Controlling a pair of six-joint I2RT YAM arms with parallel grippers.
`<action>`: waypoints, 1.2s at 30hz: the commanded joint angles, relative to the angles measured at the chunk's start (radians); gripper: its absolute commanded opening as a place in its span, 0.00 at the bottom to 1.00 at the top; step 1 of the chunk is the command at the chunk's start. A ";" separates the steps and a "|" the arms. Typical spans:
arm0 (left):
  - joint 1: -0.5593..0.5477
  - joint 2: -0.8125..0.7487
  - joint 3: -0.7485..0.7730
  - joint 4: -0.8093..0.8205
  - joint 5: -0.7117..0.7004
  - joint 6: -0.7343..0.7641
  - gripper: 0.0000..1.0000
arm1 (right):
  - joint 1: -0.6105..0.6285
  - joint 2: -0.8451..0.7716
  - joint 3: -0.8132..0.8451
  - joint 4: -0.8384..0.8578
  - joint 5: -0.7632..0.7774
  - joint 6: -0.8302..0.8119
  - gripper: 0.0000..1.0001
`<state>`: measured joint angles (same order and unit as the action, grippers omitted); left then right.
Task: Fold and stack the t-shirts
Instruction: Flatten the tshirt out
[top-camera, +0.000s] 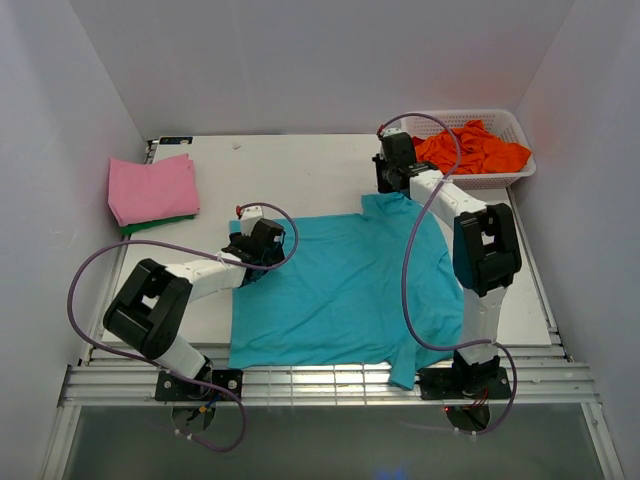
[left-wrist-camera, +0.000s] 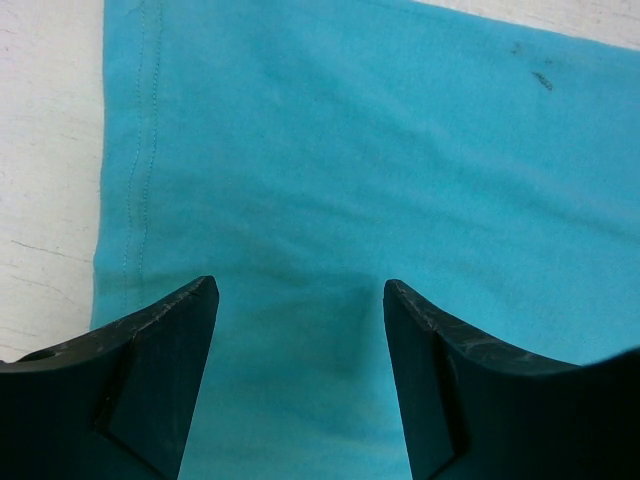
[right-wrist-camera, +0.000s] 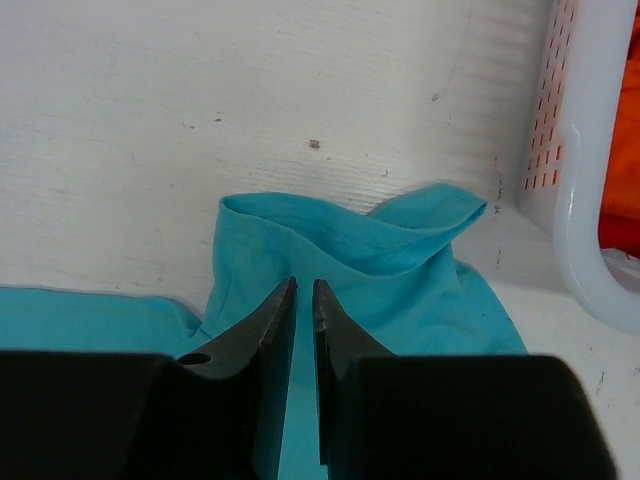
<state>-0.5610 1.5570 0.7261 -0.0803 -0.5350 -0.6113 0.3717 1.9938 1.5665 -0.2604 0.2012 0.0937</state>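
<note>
**Teal shirt spread flat, right jaws pinching its sleeve**

Top view: arm bases (top-camera: 198, 383) at the near edge. Teal t-shirt (top-camera: 340, 290) lies spread mid-table. Pink folded stack (top-camera: 152, 188) far left, white basket (top-camera: 500, 114) of orange shirts (top-camera: 475, 150) far right.

Left wrist: left gripper (left-wrist-camera: 300, 290) low over the shirt by its stitched edge, jaws wide apart.

Right wrist: right gripper (right-wrist-camera: 304, 288) jaws nearly together, clamped on the raised sleeve, near the basket.

Hidden from you
Only a green edge (top-camera: 160, 224) shows under the pink stack (top-camera: 152, 187); the basket (right-wrist-camera: 578, 180) runs off your right wrist view, orange cloth (right-wrist-camera: 623, 150) a sliver.
</note>
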 joint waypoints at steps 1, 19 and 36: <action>0.000 -0.064 -0.004 -0.009 -0.023 -0.010 0.78 | 0.004 0.046 0.073 -0.086 0.041 0.006 0.18; 0.001 -0.068 -0.002 -0.004 -0.036 0.005 0.78 | 0.004 0.138 0.116 -0.195 0.086 0.041 0.17; 0.047 -0.061 -0.001 0.001 -0.037 0.016 0.79 | 0.003 0.252 0.325 -0.082 0.152 0.029 0.17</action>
<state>-0.5282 1.5227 0.7189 -0.0822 -0.5617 -0.6029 0.3725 2.3367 1.9137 -0.4603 0.3199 0.1234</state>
